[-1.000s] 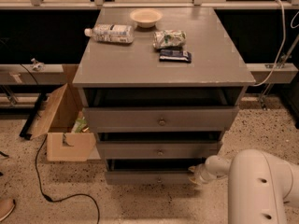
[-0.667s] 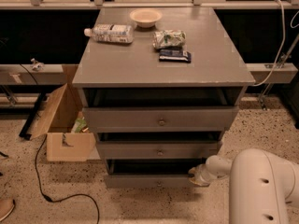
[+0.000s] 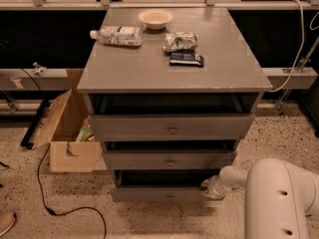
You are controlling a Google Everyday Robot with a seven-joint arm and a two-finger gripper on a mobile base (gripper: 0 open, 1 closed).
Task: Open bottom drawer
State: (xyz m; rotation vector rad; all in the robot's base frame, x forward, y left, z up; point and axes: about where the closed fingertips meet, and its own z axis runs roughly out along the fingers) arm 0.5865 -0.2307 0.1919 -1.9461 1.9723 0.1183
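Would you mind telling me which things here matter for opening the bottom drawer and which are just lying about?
Job in hand:
bottom drawer, lowest of three
gripper, at that drawer's right end

Lying about:
on the cabinet top: bottle, bowl, green bag, dark packet
on the floor: cardboard box, cable

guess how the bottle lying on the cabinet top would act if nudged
The bottle lies on its side, so it would probably roll. It looks plastic, likely light and a bit squashy. The gripper is low down at the right end of the bottom drawer.
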